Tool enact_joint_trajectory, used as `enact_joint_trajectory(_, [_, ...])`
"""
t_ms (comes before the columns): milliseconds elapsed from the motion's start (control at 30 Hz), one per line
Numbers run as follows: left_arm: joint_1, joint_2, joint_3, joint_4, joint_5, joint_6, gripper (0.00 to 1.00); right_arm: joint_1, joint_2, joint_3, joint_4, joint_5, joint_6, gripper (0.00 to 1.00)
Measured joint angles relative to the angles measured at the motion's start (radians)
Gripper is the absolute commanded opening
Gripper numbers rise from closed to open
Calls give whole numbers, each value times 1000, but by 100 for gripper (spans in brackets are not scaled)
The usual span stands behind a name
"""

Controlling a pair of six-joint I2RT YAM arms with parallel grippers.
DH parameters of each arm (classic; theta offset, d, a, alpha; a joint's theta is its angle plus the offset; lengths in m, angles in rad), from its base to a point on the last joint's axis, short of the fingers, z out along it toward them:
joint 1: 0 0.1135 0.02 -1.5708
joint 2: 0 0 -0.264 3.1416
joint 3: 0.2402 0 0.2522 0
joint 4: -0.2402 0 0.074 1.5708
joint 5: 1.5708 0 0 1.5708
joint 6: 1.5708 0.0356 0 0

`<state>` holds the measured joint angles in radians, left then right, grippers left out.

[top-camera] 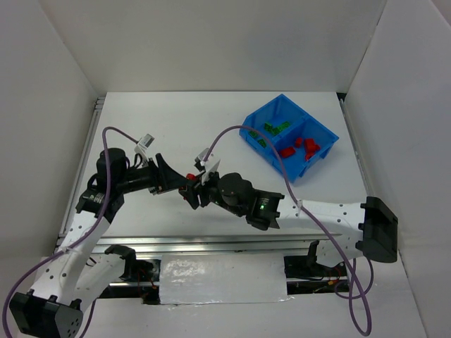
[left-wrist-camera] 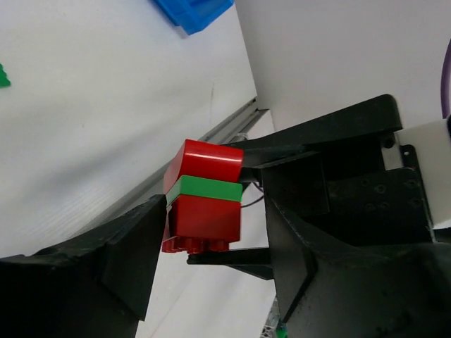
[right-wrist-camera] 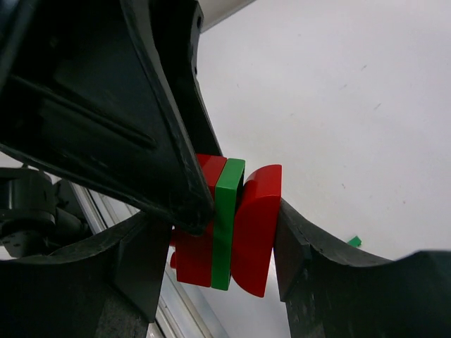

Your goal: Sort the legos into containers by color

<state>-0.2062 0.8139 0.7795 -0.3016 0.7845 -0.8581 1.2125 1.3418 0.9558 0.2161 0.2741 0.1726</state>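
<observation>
A: Step?
B: Splitting the red-green-red stack [left-wrist-camera: 204,204], mid-air, well left of the blue bin [top-camera: 315,160]. Right hand [right-wrist-camera: 217,227] clamps it. Left hand [left-wrist-camera: 215,211] brackets one red end; grip unclear.
A: Next?
B: Probably seat the left grip, then pull apart.

— What's underneath it all?
— A white table [top-camera: 176,120], white walls [top-camera: 211,42] on three sides.
— And along the near edge?
— A metal rail [top-camera: 183,243], with a shiny silver sheet [top-camera: 222,278] just in front of it.

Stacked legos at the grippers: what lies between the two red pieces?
In the lego stack, a thin green plate is sandwiched between the red brick and the rounded red piece; both wrist views show it.
</observation>
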Motion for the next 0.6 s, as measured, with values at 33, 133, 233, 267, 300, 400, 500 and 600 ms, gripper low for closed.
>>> enact_joint_trajectory(33, [0,0,-2,3,6,-4,67,0,0,8,2,1,-4,0])
enact_joint_trajectory(133, [3,2,-3,15,15,-3,66,-2,0,29,0,0,-15,0])
enact_joint_trajectory(233, [7,7,-5,23,24,2,35,-2,4,42,-13,0,-24,0])
enact_joint_trajectory(267, [8,10,-6,34,31,8,9,-2,7,48,-24,2,-23,0])
enact_joint_trajectory(300, [10,11,-8,47,30,21,1,-3,11,54,-29,2,-23,0])
enact_joint_trajectory(400, [16,13,-9,64,31,21,0,-8,21,77,-48,5,-26,14])
enact_joint_trajectory(500, [20,14,-4,58,29,38,0,-18,25,89,-69,-6,-19,59])
enact_joint_trajectory(600, [19,14,2,41,19,66,0,-53,26,90,-79,-89,20,100])
